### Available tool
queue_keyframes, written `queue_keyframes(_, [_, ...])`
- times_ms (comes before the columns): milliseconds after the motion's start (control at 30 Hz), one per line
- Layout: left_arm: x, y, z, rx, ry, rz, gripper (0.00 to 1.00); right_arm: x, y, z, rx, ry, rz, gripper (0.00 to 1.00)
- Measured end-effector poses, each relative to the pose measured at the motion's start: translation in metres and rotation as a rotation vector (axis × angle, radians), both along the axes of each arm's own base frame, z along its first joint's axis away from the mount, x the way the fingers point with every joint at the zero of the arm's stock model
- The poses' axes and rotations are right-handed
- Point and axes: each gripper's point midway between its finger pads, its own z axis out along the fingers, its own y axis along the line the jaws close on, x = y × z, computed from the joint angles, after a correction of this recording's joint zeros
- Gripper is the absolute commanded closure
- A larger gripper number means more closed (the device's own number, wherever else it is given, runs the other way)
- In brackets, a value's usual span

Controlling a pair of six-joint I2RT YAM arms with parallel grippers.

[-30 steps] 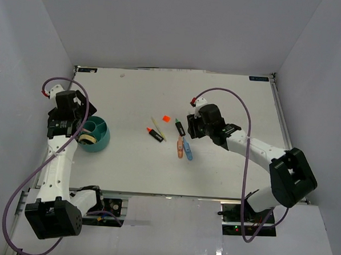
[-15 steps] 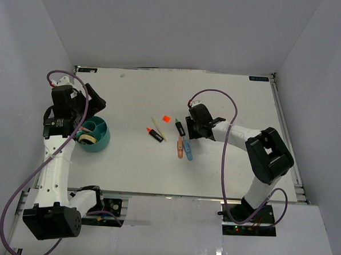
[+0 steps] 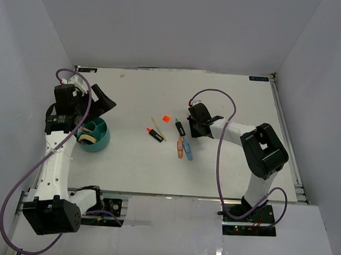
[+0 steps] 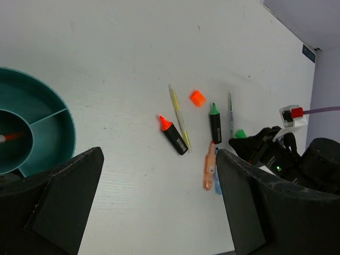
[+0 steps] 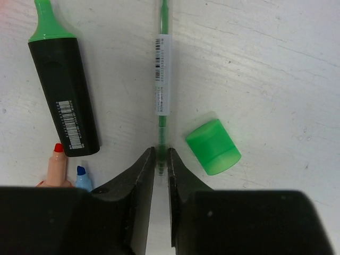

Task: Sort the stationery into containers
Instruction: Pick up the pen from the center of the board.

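- Stationery first: the green pen [image 5: 162, 90] lies flat on the table [image 5: 276, 64], and your right gripper [image 5: 160, 159] pinches its near end between narrow jaws.
- Just left of the green pen in your right wrist view lies a green-tipped marker [image 5: 64, 101]; just right of it sits a green cap [image 5: 213, 146].
- An orange-tipped marker [image 4: 173, 136] and an orange cap [image 4: 197, 98] lie farther from the green pen, on the marker's side.
- The teal tub [image 4: 66, 127] sits well apart from the green pen; your left gripper [image 4: 158, 178] hangs there with its jaws spread wide.

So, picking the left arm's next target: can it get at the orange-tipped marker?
Probably yes: the left gripper is open and the orange-tipped marker lies uncovered, though a yellow pen lies close alongside it.
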Motion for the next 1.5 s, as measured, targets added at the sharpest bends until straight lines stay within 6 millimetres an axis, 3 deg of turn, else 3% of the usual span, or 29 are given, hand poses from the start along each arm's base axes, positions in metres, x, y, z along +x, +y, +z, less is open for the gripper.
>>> queue_keyframes(267, [-0.004,-0.041,0.002,-0.138,0.027,-0.146,0.02,-0.005,-0.005,0.015,0.003,-0.035,0.027,0.91])
queue_keyframes(433, [-0.010,-0.092,0.002,-0.191,0.054,-0.281,0.02,-0.020,-0.004,0.058,0.077,-0.142,0.078,0.91])
queue_keyframes(700, [-0.013,-0.172,0.000,-0.225,0.114,-0.448,0.02,-0.057,0.034,0.136,0.303,-0.331,0.275,0.91])
queue_keyframes(933, [-0.001,-0.214,0.017,-0.220,0.084,-0.502,0.02,-0.089,0.054,0.165,0.451,-0.392,0.414,0.91])
queue_keyframes(1100, [0.005,-0.227,0.015,-0.214,0.095,-0.505,0.15,-0.103,0.067,0.177,0.510,-0.415,0.484,0.91])
queue_keyframes(1267, [0.011,-0.238,-0.002,-0.203,0.138,-0.507,0.29,-0.110,0.074,0.181,0.540,-0.425,0.521,0.91])
queue_keyframes(1367, [0.011,-0.242,-0.010,-0.196,0.161,-0.510,0.43,-0.112,0.075,0.182,0.549,-0.428,0.530,0.91])
queue_keyframes(1500, [0.011,-0.243,-0.011,-0.192,0.161,-0.510,0.75,-0.112,0.077,0.185,0.559,-0.439,0.535,0.91])
